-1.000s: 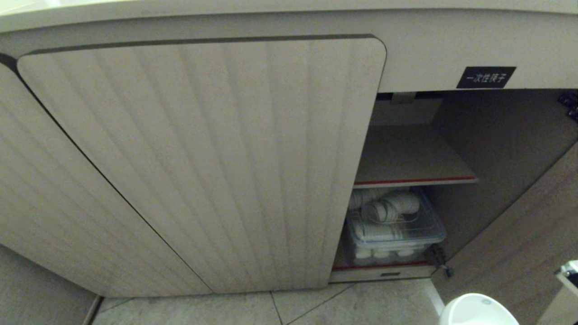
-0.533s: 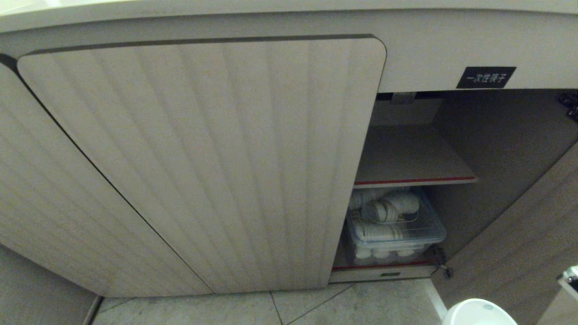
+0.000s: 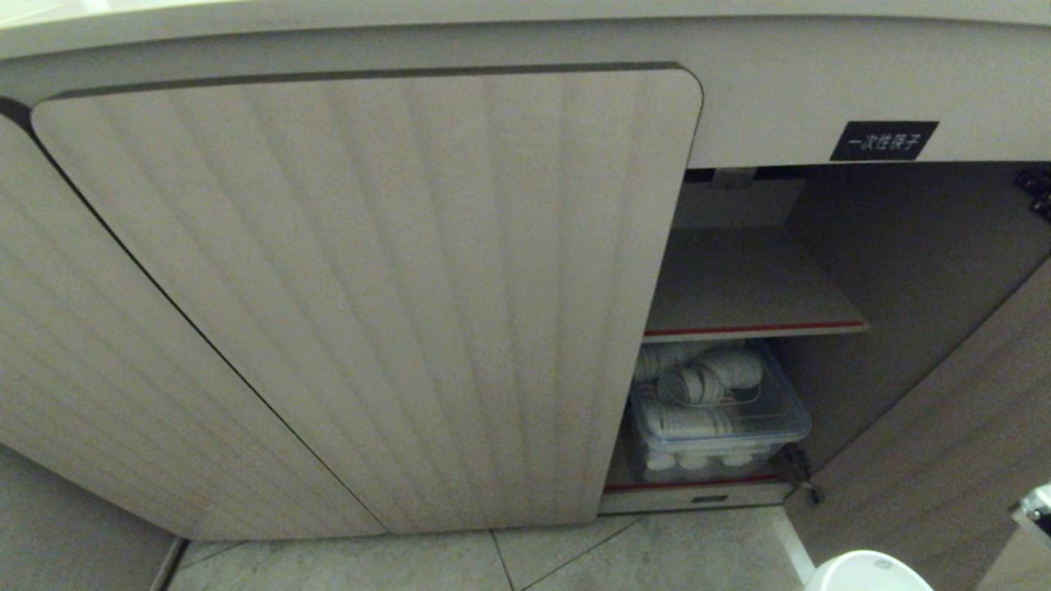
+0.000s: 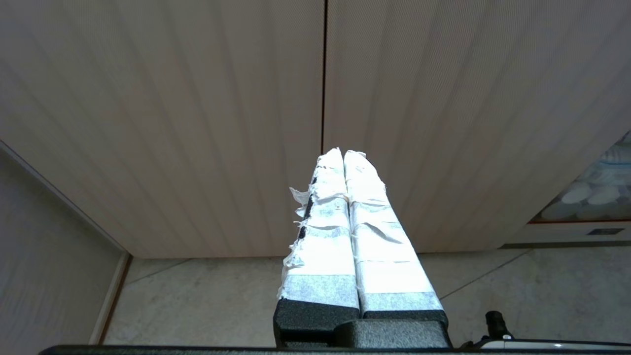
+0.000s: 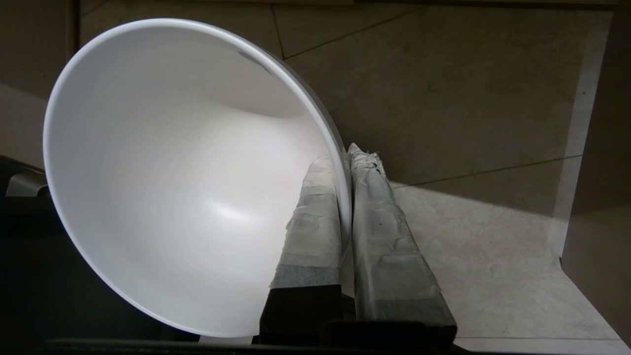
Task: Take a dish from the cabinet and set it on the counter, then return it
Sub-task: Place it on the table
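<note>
Bowl (image 5: 187, 187) first: the white dish sits nearest the robot, at the bottom right of the head view (image 3: 866, 572), low over the tiled floor (image 3: 640, 554) in front of the open cabinet bay. The right gripper (image 5: 347, 153) has its taped fingers (image 5: 379, 217) pinched on the dish's rim, one finger inside the bowl and one outside, with the wall of the dish between them. The left gripper (image 4: 343, 154) hangs on the other side, facing the closed ribbed doors (image 4: 443, 123); its white-taped fingers (image 4: 325, 212) are pressed together with nothing between them. Beyond the floor stands the cabinet (image 3: 369, 287), its right bay open. On the bottom shelf a clear plastic bin (image 3: 722, 423) holds stacks of white ribbed cups (image 3: 698, 382). Above it is a bare red-edged shelf (image 3: 751, 295). A small black label (image 3: 883, 140) with white characters sits on the panel over the opening. Farthest back, the table edge (image 3: 525, 12) runs along the top of the head view.
</note>
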Motion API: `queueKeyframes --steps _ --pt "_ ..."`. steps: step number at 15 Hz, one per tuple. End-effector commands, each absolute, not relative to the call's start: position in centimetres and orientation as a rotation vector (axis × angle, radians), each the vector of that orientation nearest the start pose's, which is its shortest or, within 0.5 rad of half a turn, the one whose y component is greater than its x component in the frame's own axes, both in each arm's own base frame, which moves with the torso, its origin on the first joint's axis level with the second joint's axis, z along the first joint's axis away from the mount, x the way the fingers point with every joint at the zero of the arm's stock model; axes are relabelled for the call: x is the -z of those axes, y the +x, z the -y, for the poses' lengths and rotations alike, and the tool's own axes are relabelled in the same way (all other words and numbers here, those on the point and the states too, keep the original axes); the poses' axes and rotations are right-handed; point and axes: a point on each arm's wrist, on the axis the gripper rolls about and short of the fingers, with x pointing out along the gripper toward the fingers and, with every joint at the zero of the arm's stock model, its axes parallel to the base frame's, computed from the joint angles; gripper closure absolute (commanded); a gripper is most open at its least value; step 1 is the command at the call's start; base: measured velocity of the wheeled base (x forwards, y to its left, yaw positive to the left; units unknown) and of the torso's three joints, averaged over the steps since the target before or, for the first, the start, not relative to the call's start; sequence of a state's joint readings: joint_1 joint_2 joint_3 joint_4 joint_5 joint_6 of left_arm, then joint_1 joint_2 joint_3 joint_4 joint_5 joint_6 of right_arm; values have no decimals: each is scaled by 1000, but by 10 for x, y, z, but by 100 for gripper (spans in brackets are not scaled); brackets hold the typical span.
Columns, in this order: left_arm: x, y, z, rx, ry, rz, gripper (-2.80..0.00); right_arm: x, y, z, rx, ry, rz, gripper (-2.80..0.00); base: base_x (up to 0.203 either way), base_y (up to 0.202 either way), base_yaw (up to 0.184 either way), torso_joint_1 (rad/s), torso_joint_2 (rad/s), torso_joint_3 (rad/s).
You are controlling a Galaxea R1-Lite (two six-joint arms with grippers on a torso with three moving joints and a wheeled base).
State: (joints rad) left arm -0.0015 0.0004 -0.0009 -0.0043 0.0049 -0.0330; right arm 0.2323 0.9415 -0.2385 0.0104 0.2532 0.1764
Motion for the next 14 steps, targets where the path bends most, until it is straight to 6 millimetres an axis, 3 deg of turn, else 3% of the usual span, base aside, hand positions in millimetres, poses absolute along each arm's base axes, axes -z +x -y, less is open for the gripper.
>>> queueKeyframes --steps 1,8,14 --pt "-76 -23 0 -4 -32 6 0 -121 79 -25 -416 181 -763 0 0 0 0 0 0 0" --pt "-76 -23 0 -3 -32 5 0 -119 79 -24 -422 173 -767 0 -4 9 1 0 0 0" --pt "-76 -23 0 -3 -33 6 0 -116 77 -24 -425 176 -775 0 2 -55 -5 0 2 2"
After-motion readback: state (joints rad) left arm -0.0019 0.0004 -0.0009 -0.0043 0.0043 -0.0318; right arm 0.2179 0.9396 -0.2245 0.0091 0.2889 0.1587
